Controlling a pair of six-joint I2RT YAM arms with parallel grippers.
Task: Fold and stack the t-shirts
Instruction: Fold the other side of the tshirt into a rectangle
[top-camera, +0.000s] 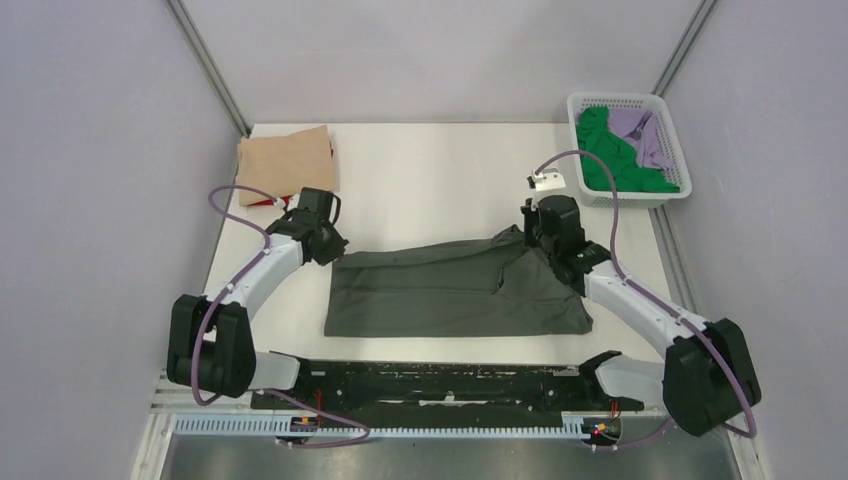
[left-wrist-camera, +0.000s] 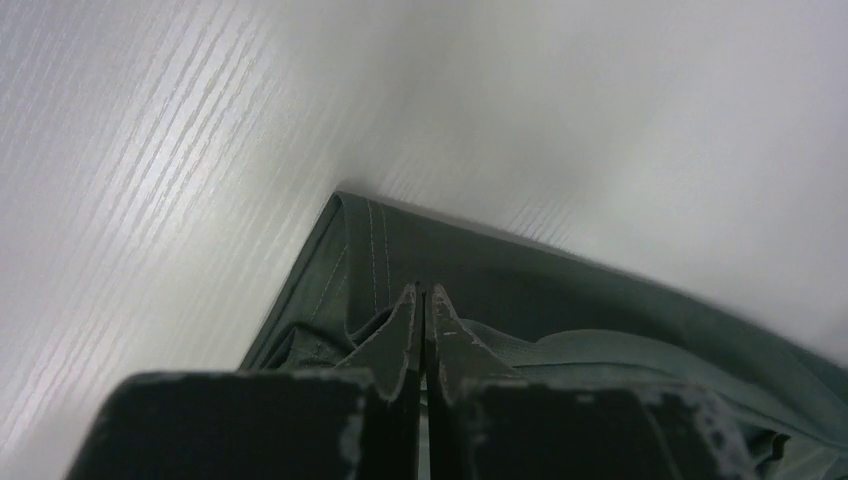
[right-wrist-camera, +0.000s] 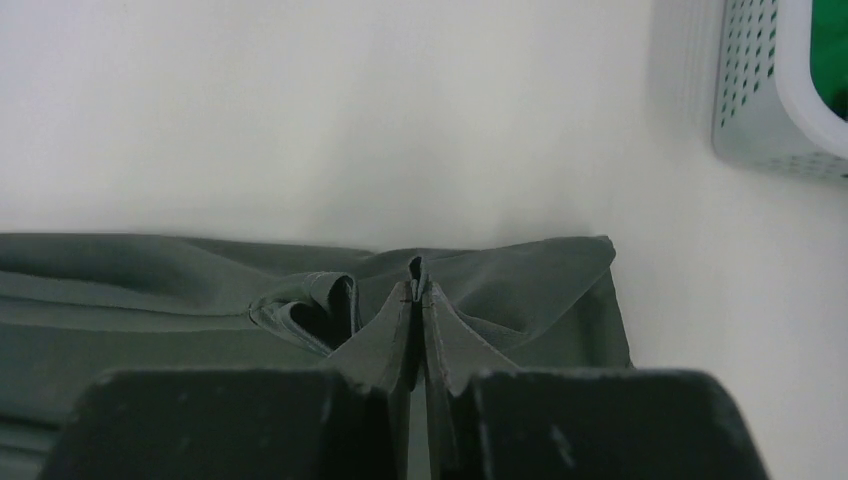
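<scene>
A dark grey t-shirt lies spread across the middle of the table, with its far right part folded over. My left gripper is shut on its far left corner; in the left wrist view my left gripper has its jaws pressed together over the hem of the dark grey t-shirt. My right gripper is shut on the far right edge; in the right wrist view a pinch of dark grey t-shirt stands between the tips of my right gripper. A tan t-shirt lies folded at the back left.
A white lattice basket at the back right holds a green t-shirt and a lilac t-shirt. The basket also shows in the right wrist view. A red sliver shows by the tan t-shirt's near edge.
</scene>
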